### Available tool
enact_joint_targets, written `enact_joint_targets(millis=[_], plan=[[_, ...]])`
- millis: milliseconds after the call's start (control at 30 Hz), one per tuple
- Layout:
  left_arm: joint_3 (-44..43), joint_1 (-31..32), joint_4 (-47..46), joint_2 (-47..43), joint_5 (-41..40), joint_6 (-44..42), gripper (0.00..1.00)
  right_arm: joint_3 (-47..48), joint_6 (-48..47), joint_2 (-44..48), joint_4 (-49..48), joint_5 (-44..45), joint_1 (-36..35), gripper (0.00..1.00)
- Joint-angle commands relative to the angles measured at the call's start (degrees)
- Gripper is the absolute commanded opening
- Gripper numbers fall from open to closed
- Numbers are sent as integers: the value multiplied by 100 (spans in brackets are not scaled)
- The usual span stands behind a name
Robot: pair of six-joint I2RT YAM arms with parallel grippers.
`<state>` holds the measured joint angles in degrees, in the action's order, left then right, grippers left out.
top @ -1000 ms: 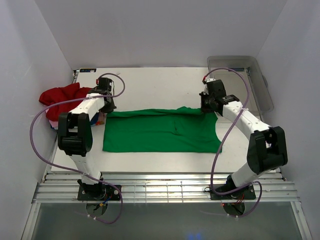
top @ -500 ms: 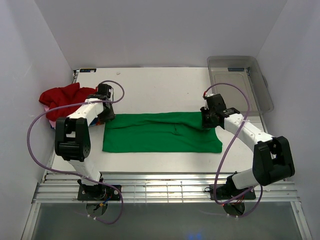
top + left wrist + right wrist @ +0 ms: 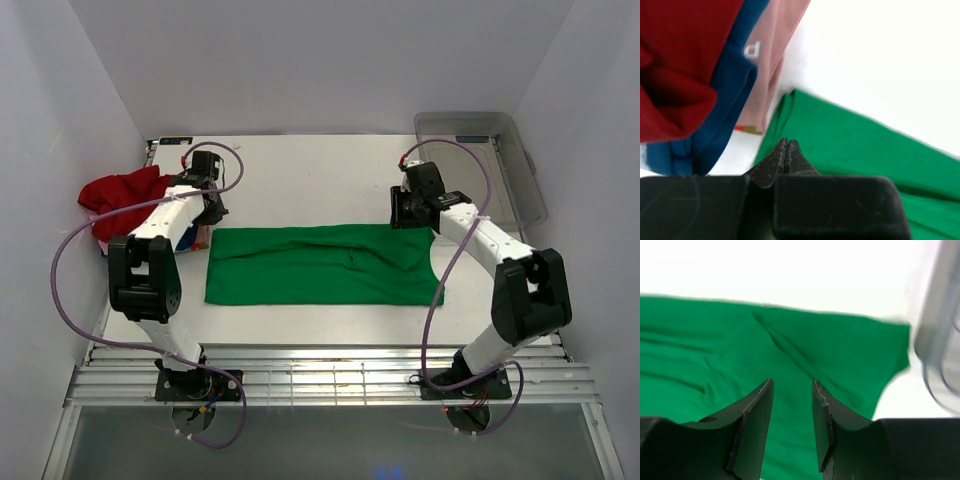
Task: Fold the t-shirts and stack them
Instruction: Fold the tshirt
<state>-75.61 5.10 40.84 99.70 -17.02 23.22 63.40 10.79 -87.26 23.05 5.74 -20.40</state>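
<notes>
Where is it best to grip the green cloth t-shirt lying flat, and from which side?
Probably the short ends, from above. The bright green cloth t-shirt lies flat as a long band, so the left gripper could pinch its left end and the right gripper its right end.

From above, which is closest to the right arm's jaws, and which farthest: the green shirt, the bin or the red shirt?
1. Green shirt, right beside them, mid-table.
2. Bin, behind, at the far right corner.
3. Red shirt, across at the left edge.
</notes>
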Motion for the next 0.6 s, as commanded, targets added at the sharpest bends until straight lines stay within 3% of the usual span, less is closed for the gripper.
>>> enact_joint_targets(millis=[0, 333, 567], plan=[[-374, 69, -85, 198, 137, 156, 0, 602, 108, -632, -397, -398, -34, 43], [-894, 193, -102, 884, 392, 270, 3, 2369, 134, -2549, -55, -1022, -43, 43], [-832, 324, -138, 1060, 471, 341, 3, 2389, 196, -2796, 59, -1163, -113, 43]])
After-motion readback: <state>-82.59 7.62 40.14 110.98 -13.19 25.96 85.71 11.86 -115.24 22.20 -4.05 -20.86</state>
